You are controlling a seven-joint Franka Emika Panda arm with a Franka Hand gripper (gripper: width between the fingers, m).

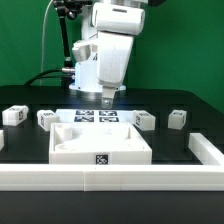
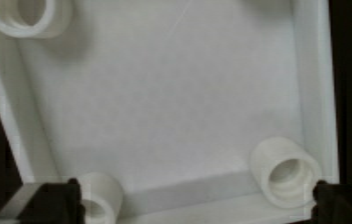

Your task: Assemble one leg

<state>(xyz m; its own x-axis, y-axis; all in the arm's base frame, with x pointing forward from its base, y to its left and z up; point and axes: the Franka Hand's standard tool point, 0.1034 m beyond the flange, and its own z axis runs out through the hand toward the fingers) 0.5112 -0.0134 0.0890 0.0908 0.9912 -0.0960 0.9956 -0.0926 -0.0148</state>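
The four legs stand in a row on the black table: one (image 1: 14, 115) at the exterior view's far left, one (image 1: 46, 118) beside it, one (image 1: 142, 120) right of centre, one (image 1: 177, 119) further right. Each is a small white block with a tag. My gripper (image 1: 107, 99) hangs over the far side of the large white square panel (image 1: 100, 143), apart from all the legs. In the wrist view the gripper (image 2: 199, 205) is open and empty, its dark fingers (image 2: 48, 205) wide apart above the panel (image 2: 173, 100) and its round corner sockets (image 2: 283, 172). No leg shows there.
The marker board (image 1: 98, 116) lies behind the panel, under the arm. A long white rim bar (image 1: 110, 179) runs along the front, and its side piece (image 1: 205, 150) is at the exterior view's right. A green wall stands behind.
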